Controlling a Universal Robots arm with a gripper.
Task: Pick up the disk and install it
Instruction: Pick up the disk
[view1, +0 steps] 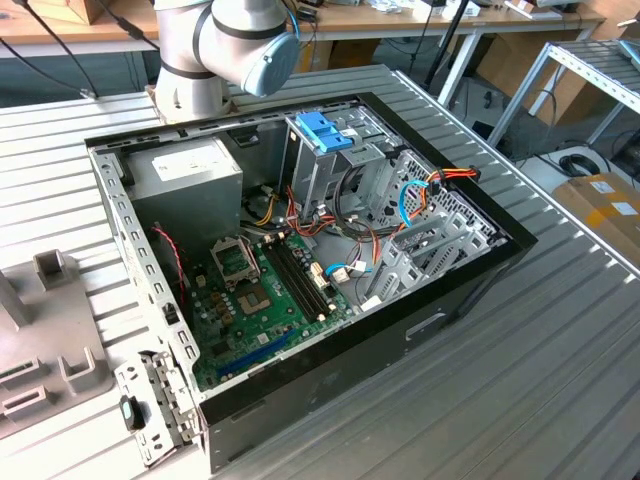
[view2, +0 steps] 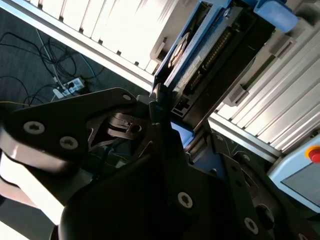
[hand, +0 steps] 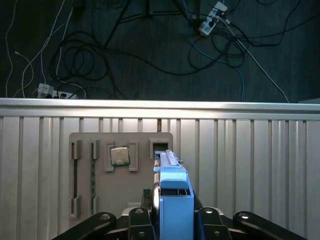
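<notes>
Slatted table (hand: 250, 150) and a grey tray (hand: 125, 192) lie beneath the arm. Its gripper (hand: 173, 214) clamps the disk (hand: 172, 177) on edge.

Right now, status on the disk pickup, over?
Gripper shut on the disk, edge-on. Disk above the grey fixture plate, not yet in the computer case. Nothing seen blocking.
</notes>
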